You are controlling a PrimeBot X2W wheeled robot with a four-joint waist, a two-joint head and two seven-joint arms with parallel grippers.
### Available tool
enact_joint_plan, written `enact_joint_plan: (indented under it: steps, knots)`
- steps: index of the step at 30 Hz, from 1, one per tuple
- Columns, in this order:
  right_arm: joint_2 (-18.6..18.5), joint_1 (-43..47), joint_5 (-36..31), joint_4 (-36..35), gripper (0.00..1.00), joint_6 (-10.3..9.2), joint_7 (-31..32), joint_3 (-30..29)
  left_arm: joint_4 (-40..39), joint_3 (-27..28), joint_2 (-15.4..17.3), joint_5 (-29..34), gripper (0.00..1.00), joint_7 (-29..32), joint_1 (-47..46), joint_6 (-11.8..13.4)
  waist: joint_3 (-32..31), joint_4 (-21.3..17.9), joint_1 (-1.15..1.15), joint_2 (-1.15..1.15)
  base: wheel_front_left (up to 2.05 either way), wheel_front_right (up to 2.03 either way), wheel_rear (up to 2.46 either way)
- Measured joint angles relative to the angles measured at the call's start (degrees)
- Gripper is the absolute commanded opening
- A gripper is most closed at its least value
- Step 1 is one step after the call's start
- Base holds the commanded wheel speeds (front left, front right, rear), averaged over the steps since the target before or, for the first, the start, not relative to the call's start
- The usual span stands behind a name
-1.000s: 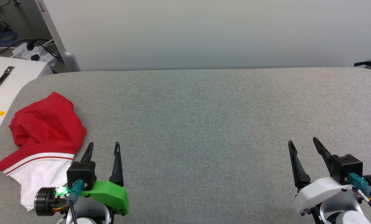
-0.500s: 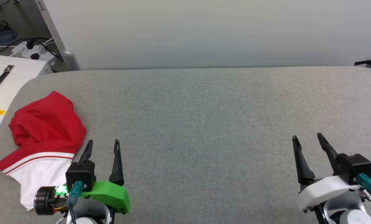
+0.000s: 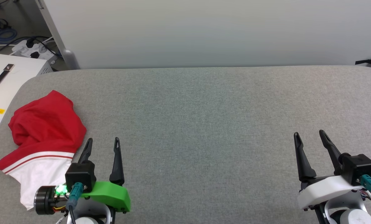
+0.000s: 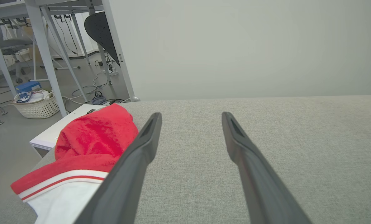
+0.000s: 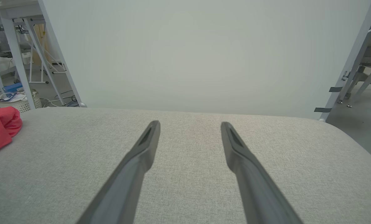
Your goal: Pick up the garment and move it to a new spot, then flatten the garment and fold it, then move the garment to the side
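Left hand [image 3: 103, 140] stood wide and empty, the garment [image 3: 45, 124] bunched just beside it to the left, lying near-to-far. Right hand [image 3: 309, 133], also wide, sat well apart.

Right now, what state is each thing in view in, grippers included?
Red and white T-shirt: crumpled in a heap at the left end of the table, unfolded, not held.
Left gripper: open, empty, right beside the T-shirt.
Right gripper: open, empty, over bare table.
Left wrist light: lit green.
Power strip: plugs in it.
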Motion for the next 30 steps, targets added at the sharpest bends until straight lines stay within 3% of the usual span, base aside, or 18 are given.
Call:
enact_joint_plan:
  steps: [30]
  knots:
    - [0.0, 1.0, 2.5, -0.2, 1.00, 0.00, -3.6, 0.4, -0.3, -1.2, 0.0, -0.8, 1.00, -3.8, 0.0, 0.8, 0.4, 0.5, 0.00, 0.00, 0.00, 0.00, 0.00]
